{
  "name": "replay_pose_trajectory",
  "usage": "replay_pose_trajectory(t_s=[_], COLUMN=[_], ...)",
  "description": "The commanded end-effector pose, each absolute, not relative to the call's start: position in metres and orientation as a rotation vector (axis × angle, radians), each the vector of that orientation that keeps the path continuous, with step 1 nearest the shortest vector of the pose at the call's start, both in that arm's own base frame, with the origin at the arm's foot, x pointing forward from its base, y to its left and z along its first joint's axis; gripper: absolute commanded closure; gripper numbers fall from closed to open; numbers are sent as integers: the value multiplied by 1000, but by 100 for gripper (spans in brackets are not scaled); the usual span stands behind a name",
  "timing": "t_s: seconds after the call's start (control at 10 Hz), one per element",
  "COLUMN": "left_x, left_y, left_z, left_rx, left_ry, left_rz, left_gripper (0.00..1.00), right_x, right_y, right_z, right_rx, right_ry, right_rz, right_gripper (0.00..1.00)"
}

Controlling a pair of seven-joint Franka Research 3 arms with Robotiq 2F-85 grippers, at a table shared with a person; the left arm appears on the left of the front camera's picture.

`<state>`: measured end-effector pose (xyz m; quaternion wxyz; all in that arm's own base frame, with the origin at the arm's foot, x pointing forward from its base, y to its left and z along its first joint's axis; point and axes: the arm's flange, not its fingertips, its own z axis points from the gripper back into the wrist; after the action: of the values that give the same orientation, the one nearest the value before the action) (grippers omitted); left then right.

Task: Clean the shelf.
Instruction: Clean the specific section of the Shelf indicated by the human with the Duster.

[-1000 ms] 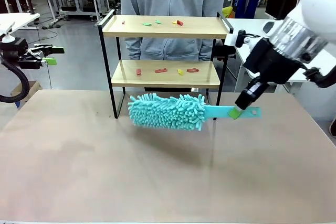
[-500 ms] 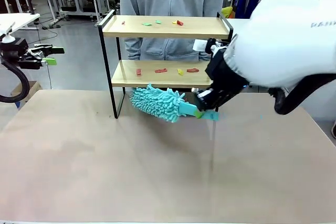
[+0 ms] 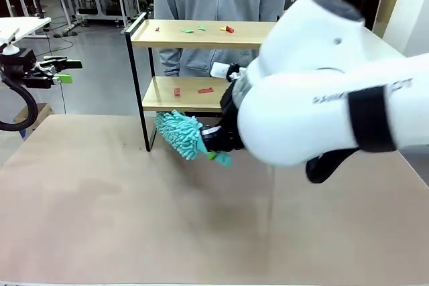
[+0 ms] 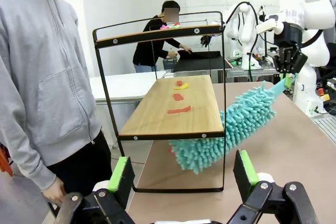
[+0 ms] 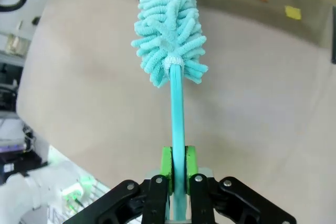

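beyond the right tool (image 5: 178, 162) and duster (image 5: 170, 30) stands the shelf (image 3: 201, 35).

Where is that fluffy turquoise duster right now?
In the front view the duster is left of centre, its fluffy head just under the shelf's lower board by the left leg, handle clamped in the right hand.

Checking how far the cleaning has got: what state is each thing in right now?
shelf, upright, littered on both boards.
scraps, lying loose on the boards, not yet swept off.
duster, held by its handle, tilted, fluffy head beside the lower board.
right gripper, shut on the duster's handle.
left gripper, open, holding nothing.
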<state>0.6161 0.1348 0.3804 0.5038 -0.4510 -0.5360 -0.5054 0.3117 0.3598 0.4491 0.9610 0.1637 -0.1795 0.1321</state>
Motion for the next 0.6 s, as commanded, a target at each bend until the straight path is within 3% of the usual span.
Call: replay_pose_trajectory(t_s=[0.0,0.3,0.5], left_x=[614,614,614], left_y=[135,135,135], left_z=[382,382,382], left_rx=[-1083,-1083,-1083], left_ry=[-1299,-1299,-1299], left_rz=[-1232,-1232,-1232], left_gripper=[0,0,0], right_x=[328,341,327], right_y=[396,414,383], right_z=[448,443,442], right_rx=[233,243,264], right_ry=[-429,-395,-414], right_rz=[143,118,151], right_gripper=[87,87,87])
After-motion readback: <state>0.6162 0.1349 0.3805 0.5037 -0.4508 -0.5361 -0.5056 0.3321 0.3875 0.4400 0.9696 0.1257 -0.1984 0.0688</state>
